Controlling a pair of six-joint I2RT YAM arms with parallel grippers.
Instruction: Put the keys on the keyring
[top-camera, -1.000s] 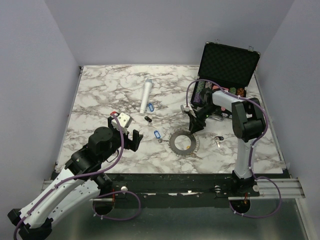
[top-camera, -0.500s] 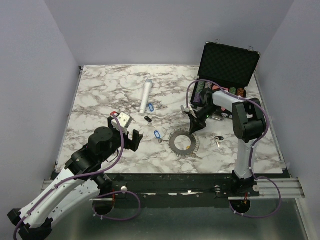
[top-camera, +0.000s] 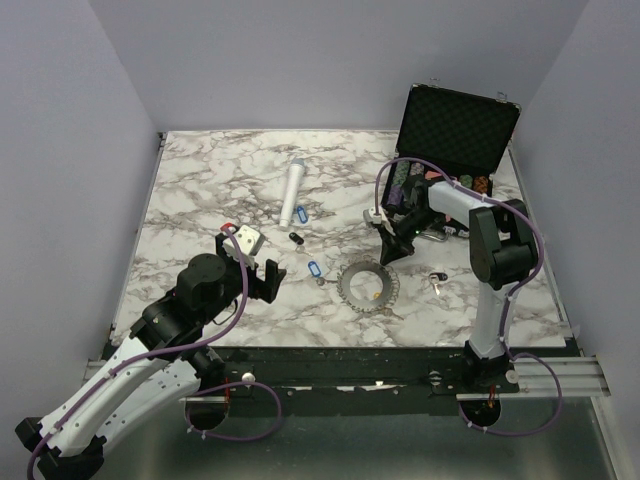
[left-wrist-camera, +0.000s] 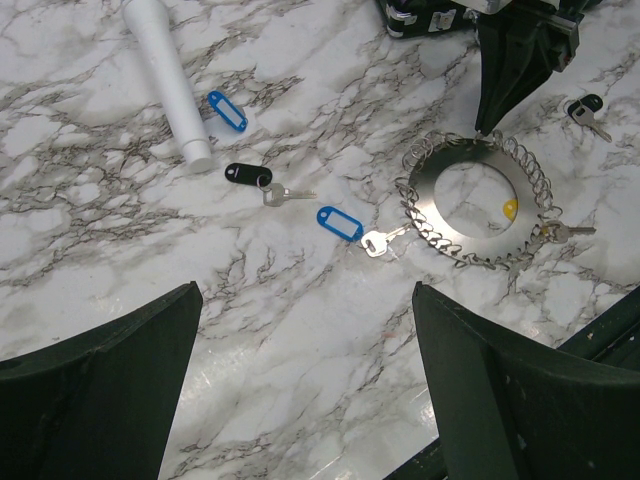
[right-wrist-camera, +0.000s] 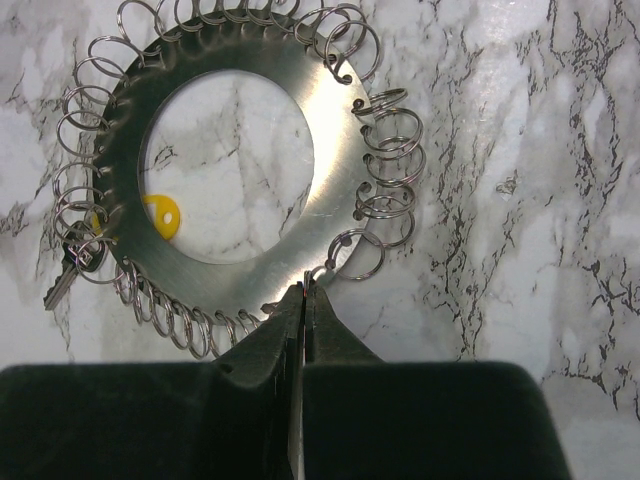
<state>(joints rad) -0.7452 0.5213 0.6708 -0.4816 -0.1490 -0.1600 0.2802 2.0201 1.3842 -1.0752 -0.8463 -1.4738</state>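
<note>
Right tool (right-wrist-camera: 303, 291) clenched, tips together at the looped rim of the keyring (right-wrist-camera: 335, 170) lying flat on the bench (left-wrist-camera: 330, 100), cannot tell if a loop is pinched; left tool (left-wrist-camera: 305, 300) released wide, well apart, with blue-tag key (left-wrist-camera: 340, 223) and black-tag key (left-wrist-camera: 243, 174) loose on the bench below.

Grey-veined white marble table (top-camera: 200, 190), silver keyring (right-wrist-camera: 325, 140), keys (left-wrist-camera: 340, 223) tagged blue, black, yellow.

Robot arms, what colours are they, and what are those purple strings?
The left arm and right arm have white shells with chunky black joints. The strings are thin purple cables looping along both arms. The left tool and right tool are black, each with two wedge-shaped fingers.
</note>
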